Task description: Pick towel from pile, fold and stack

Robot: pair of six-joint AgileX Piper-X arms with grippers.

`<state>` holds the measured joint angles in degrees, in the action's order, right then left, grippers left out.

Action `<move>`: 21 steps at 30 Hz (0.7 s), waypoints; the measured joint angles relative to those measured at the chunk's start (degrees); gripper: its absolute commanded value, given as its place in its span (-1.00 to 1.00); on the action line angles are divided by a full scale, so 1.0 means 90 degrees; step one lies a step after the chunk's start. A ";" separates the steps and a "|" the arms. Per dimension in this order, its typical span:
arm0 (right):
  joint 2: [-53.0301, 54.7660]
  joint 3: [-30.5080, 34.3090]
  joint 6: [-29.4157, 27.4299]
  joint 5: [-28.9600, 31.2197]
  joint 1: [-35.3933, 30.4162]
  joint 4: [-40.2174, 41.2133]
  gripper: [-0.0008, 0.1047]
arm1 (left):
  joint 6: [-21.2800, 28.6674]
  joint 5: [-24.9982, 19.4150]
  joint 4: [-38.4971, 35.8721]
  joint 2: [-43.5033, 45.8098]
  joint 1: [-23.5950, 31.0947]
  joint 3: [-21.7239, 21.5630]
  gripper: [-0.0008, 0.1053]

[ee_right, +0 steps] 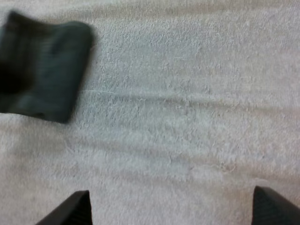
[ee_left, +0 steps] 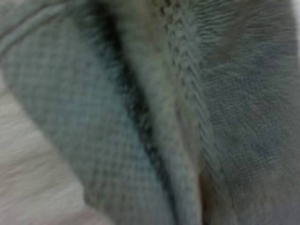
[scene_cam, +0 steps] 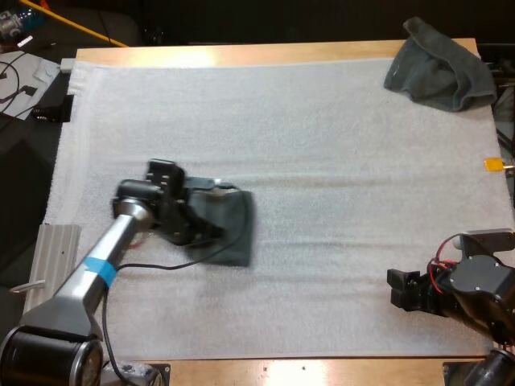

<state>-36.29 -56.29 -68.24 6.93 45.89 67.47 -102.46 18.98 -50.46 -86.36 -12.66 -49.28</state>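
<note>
A dark grey-green towel [scene_cam: 235, 233], folded into a rough rectangle, lies on the white mat [scene_cam: 322, 161] left of centre. My left gripper [scene_cam: 203, 231] is pressed down onto its left part, and the left wrist view looks straight into the towel's folds [ee_left: 117, 117] from very close. A crumpled towel [scene_cam: 438, 68] of the same colour sits at the mat's far right corner. My right gripper [scene_cam: 402, 291] rests low near the front right of the mat, open, with bare mat between its fingertips [ee_right: 70, 211]. The right wrist view has the folded towel [ee_right: 44, 70] farther off.
A ribbed metal block [scene_cam: 56, 245] lies off the mat's left edge by my left arm. Cables and small devices [scene_cam: 28, 68] sit beyond the table's far left corner. Open mat stretches between the two towels.
</note>
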 measured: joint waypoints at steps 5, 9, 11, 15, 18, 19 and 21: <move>0.0000 0.0000 0.0000 -0.0041 0.0000 0.0000 0.29 | 0.0917 -0.1132 -0.0634 0.0046 0.1172 -0.0025 -0.99; 0.0000 0.0000 0.0000 -0.0215 0.0000 -0.0064 0.29 | 0.1191 -0.1940 -0.0777 0.0090 0.1874 -0.0060 -0.99; 0.0004 0.0000 0.0000 -0.0316 0.0000 -0.0095 0.29 | 0.1248 -0.2359 -0.0810 0.0104 0.2102 -0.0097 -0.99; 0.0015 0.0000 0.0000 -0.0403 0.0000 -0.0092 0.29 | 0.1291 -0.2812 -0.0849 0.0120 0.2250 -0.0169 -0.99; 0.0015 0.0000 0.0000 -0.0459 0.0000 -0.0092 0.29 | 0.1329 -0.3018 -0.0848 0.0120 0.2294 -0.0231 -0.98; 0.0015 0.0000 0.0000 -0.0458 0.0000 -0.0092 0.29 | 0.1343 -0.3018 -0.0848 0.0120 0.2294 -0.0231 -0.98; 0.0015 0.0000 0.0000 -0.0458 0.0000 -0.0092 0.29 | 0.1368 -0.3017 -0.0848 0.0120 0.2294 -0.0231 -0.95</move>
<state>-36.15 -56.29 -68.24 2.81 45.89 66.64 -90.15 -8.18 -58.09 -85.28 7.98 -51.35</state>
